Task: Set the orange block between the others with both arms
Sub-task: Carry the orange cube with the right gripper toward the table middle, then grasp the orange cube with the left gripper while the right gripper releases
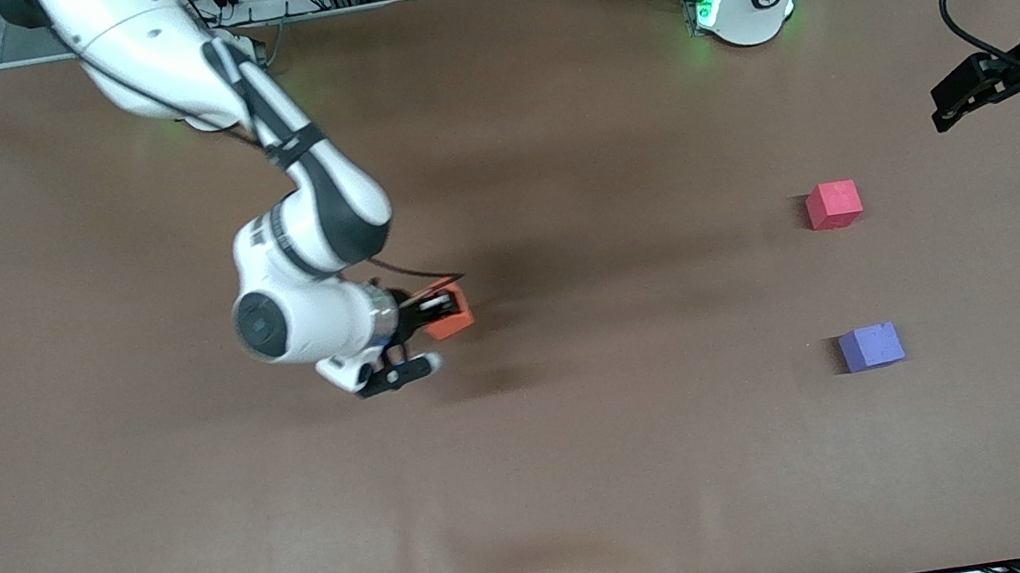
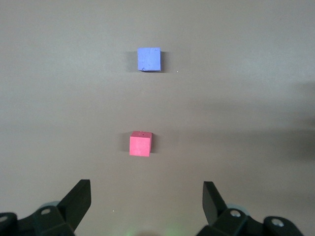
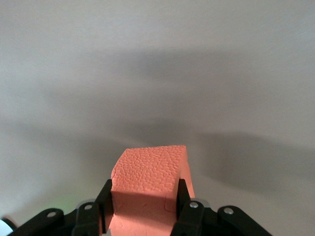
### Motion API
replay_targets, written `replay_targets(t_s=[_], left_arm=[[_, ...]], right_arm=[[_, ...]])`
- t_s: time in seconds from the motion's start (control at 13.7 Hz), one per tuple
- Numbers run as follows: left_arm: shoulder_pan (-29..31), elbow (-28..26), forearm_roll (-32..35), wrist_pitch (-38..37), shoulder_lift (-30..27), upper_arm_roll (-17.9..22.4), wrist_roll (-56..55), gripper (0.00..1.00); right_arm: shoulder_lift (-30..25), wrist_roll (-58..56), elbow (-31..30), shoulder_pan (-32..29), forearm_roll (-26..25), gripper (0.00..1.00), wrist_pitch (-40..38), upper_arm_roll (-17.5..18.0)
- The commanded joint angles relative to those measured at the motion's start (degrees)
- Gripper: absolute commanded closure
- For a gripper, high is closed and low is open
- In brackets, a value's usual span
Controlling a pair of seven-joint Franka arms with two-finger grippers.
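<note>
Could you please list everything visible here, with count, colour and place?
orange block: one, bright orange, held in the right gripper above the middle of the table.
red cube: one, pinkish-red, on the table toward the left arm's end.
purple cube: one, purple, nearer the front camera than the red cube.
table: one, brown.
right gripper: one, black, shut on the orange block.
left gripper: one, black, open, waiting above its end of the table.
</note>
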Motion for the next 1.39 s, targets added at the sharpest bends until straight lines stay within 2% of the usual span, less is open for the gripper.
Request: replay_targets(t_s=[0.0, 0.44, 0.73, 1.02, 1.17, 1.32], left_arm=[[0.3, 0.1, -1.0, 0.1, 0.0, 0.1, 0.6, 0.00], [0.0, 0.1, -1.1, 0.4, 1.8, -0.1, 0.2, 0.00], [-0.7, 0.2, -1.1, 1.1, 2.9, -0.4, 0.0, 0.00], [-1.3, 0.2, -1.1, 1.6, 3.3, -0.4, 0.0, 0.00], [-1.4, 0.2, -1.2, 1.6, 4.1, -0.4, 0.0, 0.00], [-1.9, 0.3, -2.1, 2.9, 4.8, -0.4, -0.2, 0.00]], right_arm=[[1.5, 7.7, -0.3, 5.1, 2.7, 0.43, 5.3, -0.8], [6.2, 23.6, 2.8, 14.2, 3.5, 0.38, 14.1, -0.8], [8.3, 26.4, 4.5, 15.7, 3.5, 0.36, 16.4, -0.8], [10.8, 26.4, 5.5, 17.4, 3.5, 0.23, 20.7, -0.8], [10.9, 26.0, 5.5, 17.7, 3.2, 0.02, 21.2, -0.9], [10.2, 25.7, 5.5, 17.1, 2.9, 0.00, 20.8, -0.9]])
